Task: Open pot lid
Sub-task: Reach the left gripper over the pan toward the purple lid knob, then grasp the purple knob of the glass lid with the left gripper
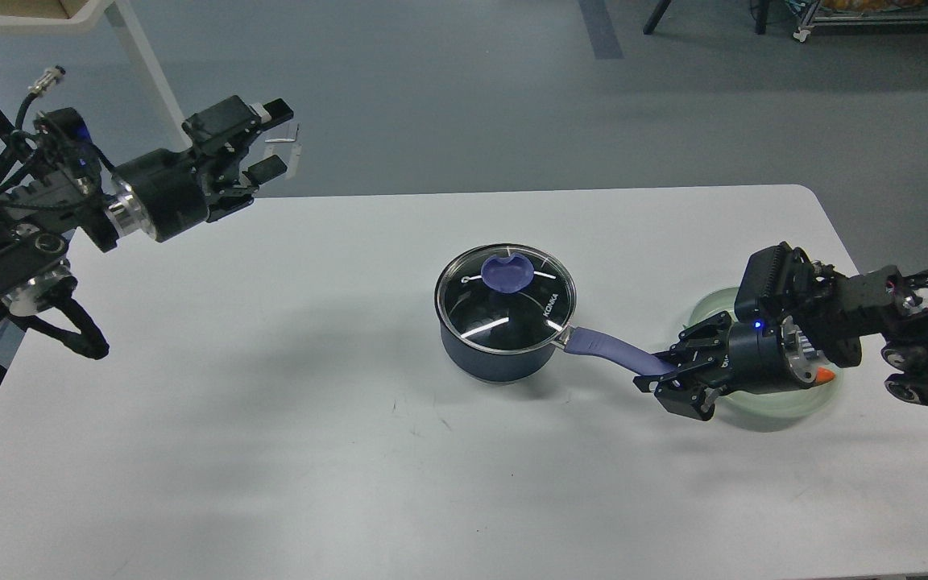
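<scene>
The dark navy pot (pixel 496 354) stands at the middle of the white table. The clear glass pot lid (pixel 504 300) with its purple-blue knob (pixel 507 273) sits closed on it. The pot's long purple-blue handle (pixel 613 352) points right. My right gripper (pixel 668 376) is shut on the end of that handle. My left gripper (pixel 258 149) is raised above the table's far left corner, well left of the pot, open and empty.
A pale green glass plate (pixel 786 399) lies under my right wrist, with an orange piece (pixel 822 374) on it. The white table (pixel 311 419) ends close behind the left gripper. A white frame leg (pixel 154 80) stands on the floor behind.
</scene>
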